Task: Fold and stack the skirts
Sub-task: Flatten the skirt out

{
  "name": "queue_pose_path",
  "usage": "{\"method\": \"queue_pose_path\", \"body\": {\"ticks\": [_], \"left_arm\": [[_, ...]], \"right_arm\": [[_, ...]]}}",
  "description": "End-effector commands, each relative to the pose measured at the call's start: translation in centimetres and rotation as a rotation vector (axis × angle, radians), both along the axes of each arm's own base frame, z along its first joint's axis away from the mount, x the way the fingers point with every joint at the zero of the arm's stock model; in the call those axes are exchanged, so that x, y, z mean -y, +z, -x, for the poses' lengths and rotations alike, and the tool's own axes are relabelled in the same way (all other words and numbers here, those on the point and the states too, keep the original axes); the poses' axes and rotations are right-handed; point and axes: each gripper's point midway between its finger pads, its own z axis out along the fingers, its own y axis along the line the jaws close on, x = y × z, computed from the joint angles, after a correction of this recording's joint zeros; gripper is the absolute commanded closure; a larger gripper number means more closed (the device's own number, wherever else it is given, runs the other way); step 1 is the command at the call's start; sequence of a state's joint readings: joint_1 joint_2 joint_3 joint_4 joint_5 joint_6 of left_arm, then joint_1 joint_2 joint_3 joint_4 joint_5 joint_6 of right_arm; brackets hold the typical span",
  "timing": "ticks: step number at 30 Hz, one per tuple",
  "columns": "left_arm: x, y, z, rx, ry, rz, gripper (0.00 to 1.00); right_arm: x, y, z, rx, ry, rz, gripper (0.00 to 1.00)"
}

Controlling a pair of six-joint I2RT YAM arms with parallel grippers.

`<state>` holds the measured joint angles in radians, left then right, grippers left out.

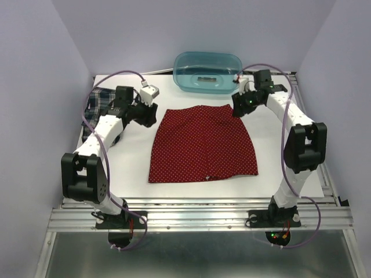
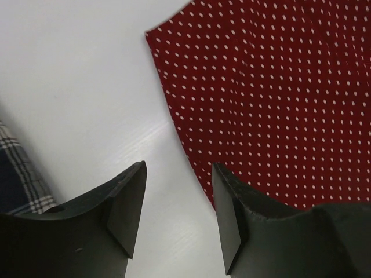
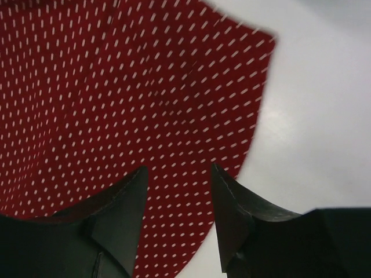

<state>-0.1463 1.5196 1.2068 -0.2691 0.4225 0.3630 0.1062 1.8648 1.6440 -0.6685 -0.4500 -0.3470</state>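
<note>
Lying flat and unfolded, the red skirt (image 1: 203,145) fills the middle of the tabletop (image 1: 130,168), with its wide hem toward 6 o'clock and its narrower waist toward 12. No crease or doubled layer shows in it, so its folding looks not yet begun.

Further back, the left fingers (image 2: 132,194) hang over bare tabletop just beside the waist corner at about 10 o'clock. They are spread apart and hold nothing. The right fingers (image 3: 132,200) hover over the opposite waist corner at about 2 o'clock, likewise parted and empty, with dotted cloth below them. My guess is that each is lined up to pinch its corner for a first fold.

The plaid skirt (image 1: 94,106) lies folded at the 9 to 10 o'clock edge, partly hidden behind the left arm and well apart from the red one. It seems to be folded already, and the stacking is still to come.

At 12 o'clock stands the tub (image 1: 181,78), with no skirt in it. A small dark patch (image 1: 207,78) shows through its floor, and I cannot tell what that is.
</note>
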Motion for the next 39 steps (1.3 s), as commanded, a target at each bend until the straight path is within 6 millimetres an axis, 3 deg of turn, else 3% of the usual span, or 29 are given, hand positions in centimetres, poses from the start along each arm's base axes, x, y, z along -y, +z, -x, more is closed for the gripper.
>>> {"method": "queue_pose_path", "body": {"ticks": [1,3,8,11,13,14,16,17,18,19,20,21,22,23,24,25,26,27,28,29,30,32,34,35,36,37,38,39], "left_arm": [[1.6,-3.2,5.1,-0.140,-0.160,-0.033,0.41],[1.7,-5.0,6.4,-0.206,-0.207,-0.056,0.42],[1.5,-7.6,7.7,-0.315,-0.235,-0.094,0.44],[1.6,-10.8,8.1,-0.438,-0.229,-0.103,0.44],[1.8,-11.6,7.6,-0.481,-0.216,-0.097,0.45],[1.7,-13.2,7.6,-0.536,-0.211,-0.101,0.46],[2.0,-13.6,5.8,-0.533,-0.187,-0.100,0.47],[2.0,-14.0,5.1,-0.545,-0.167,-0.105,0.47],[2.0,-15.6,4.7,-0.582,-0.153,-0.117,0.47],[2.3,-15.0,2.4,-0.543,-0.137,-0.122,0.47],[2.1,-16.7,1.6,-0.574,-0.111,-0.147,0.48],[2.6,-15.6,-1.1,-0.521,-0.100,-0.147,0.48],[2.6,-15.6,-2.5,-0.504,-0.084,-0.166,0.48],[2.8,-17.5,-3.5,-0.528,-0.074,-0.182,0.48],[4.1,-15.6,-6.5,-0.454,-0.081,-0.177,0.48],[4.9,-15.2,-7.7,-0.433,-0.089,-0.177,0.48],[5.8,-16.9,-8.4,-0.451,-0.107,-0.177,0.47],[7.1,-16.5,-9.3,-0.430,-0.136,-0.162,0.46],[9.2,-13.9,-10.8,-0.377,-0.191,-0.098,0.45],[10.6,-14.2,-11.0,-0.375,-0.221,-0.081,0.43],[11.9,-12.5,-11.9,-0.332,-0.232,-0.038,0.41],[12.8,-9.5,-12.4,-0.264,-0.242,0.001,0.39],[12.7,-7.5,-12.9,-0.204,-0.211,0.031,0.37],[12.4,-3.6,-13.0,-0.128,-0.202,0.044,0.36],[12.1,-2.2,-12.8,-0.095,-0.192,0.045,0.36],[11.5,-2.1,-12.2,-0.093,-0.177,0.035,0.35],[11.1,1.2,-11.5,-0.036,-0.172,0.037,0.35],[10.6,2.0,-10.8,-0.026,-0.164,0.028,0.35]], "right_arm": [[-2.3,-7.1,7.5,-0.295,0.167,0.065,0.49],[-2.0,-9.8,8.9,-0.369,0.183,0.122,0.49],[-1.4,-12.7,11.3,-0.426,0.227,0.243,0.50],[-0.6,-15.3,14.9,-0.512,0.279,0.357,0.50],[-1.4,-16.1,17.3,-0.554,0.336,0.405,0.50],[-1.7,-16.5,18.6,-0.581,0.363,0.417,0.50],[-2.6,-16.9,21.8,-0.656,0.423,0.427,0.50],[-3.9,-16.8,23.3,-0.667,0.476,0.429,0.50],[-5.1,-16.6,24.4,-0.692,0.497,0.395,0.49],[-5.9,-16.3,25.5,-0.714,0.520,0.380,0.49],[-7.6,-15.8,26.6,-0.740,0.549,0.340,0.49],[-8.4,-15.3,27.1,-0.762,0.557,0.313,0.48],[-9.3,-14.9,27.5,-0.775,0.571,0.277,0.48],[-11.4,-13.7,27.8,-0.792,0.606,0.184,0.47],[-12.1,-12.8,28.1,-0.821,0.617,0.140,0.44],[-13.7,-11.5,27.7,-0.804,0.644,0.085,0.43],[-14.7,-10.5,27.5,-0.796,0.662,0.035,0.41],[-16.3,-8.6,28.0,-0.805,0.703,-0.056,0.39],[-17.3,-7.2,27.7,-0.788,0.722,-0.111,0.36],[-18.5,-5.2,26.5,-0.723,0.744,-0.148,0.36],[-18.7,-3.6,25.3,-0.677,0.726,-0.185,0.35],[-18.8,-1.5,22.5,-0.576,0.689,-0.209,0.34],[-16.9,-0.5,18.5,-0.484,0.589,-0.214,0.35],[-16.2,-0.5,17.1,-0.450,0.553,-0.200,0.35],[-14.7,-1.3,15.3,-0.402,0.510,-0.132,0.36],[-13.3,-1.8,13.6,-0.366,0.468,-0.088,0.37],[-12.3,-2.4,12.7,-0.338,0.447,-0.035,0.38],[-10.9,-3.6,11.9,-0.313,0.418,0.057,0.38]]}}
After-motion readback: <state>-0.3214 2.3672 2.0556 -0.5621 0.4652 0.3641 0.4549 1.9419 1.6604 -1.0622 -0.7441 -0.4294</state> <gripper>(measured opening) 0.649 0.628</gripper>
